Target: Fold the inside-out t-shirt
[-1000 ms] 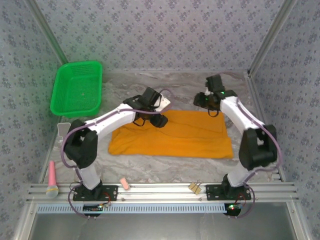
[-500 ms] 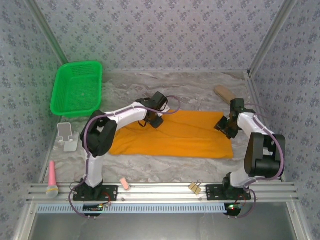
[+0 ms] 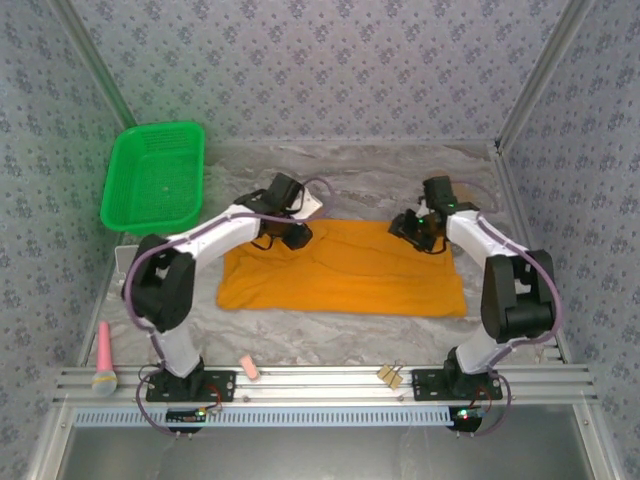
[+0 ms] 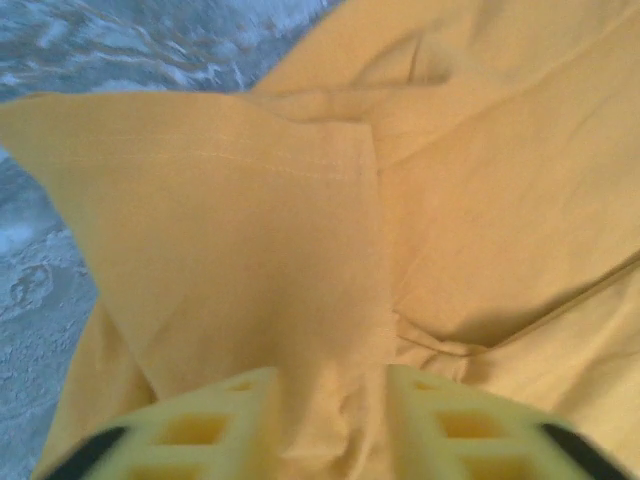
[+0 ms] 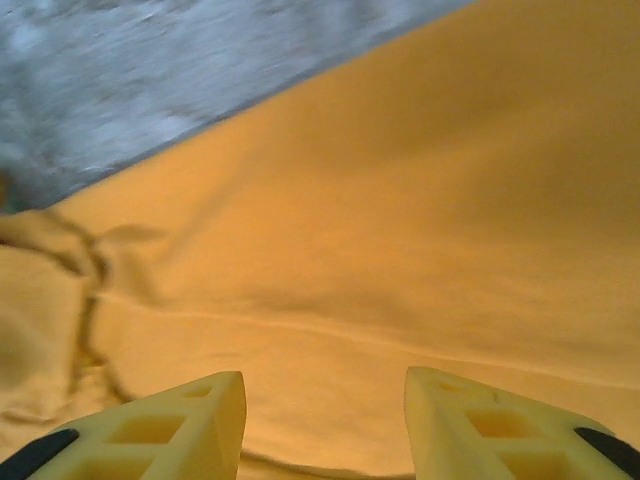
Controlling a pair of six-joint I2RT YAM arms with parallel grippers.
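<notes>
The inside-out t-shirt (image 3: pixel 345 272) lies as a flat orange-yellow rectangle in the middle of the table. My left gripper (image 3: pixel 291 236) is at its far left corner. In the left wrist view this gripper (image 4: pixel 331 405) is partly open over the folds of the t-shirt (image 4: pixel 220 230), and a hemmed flap lies beyond the jaws. My right gripper (image 3: pixel 419 231) hangs over the far right part of the shirt. Its jaws (image 5: pixel 325 400) stand apart, with smooth cloth (image 5: pixel 400 200) and a seam line lying below them.
A green basket (image 3: pixel 155 178) stands at the back left. A pink microphone (image 3: pixel 104 358) lies at the near left. A small pink block (image 3: pixel 250 368) and binder clips (image 3: pixel 390 375) rest on the front rail. Patterned walls close in both sides.
The left gripper has partly closed over the shirt's far left corner and drawn slightly left. The right arm dropped to the shirt's right edge, then swung back left over its far right part.
</notes>
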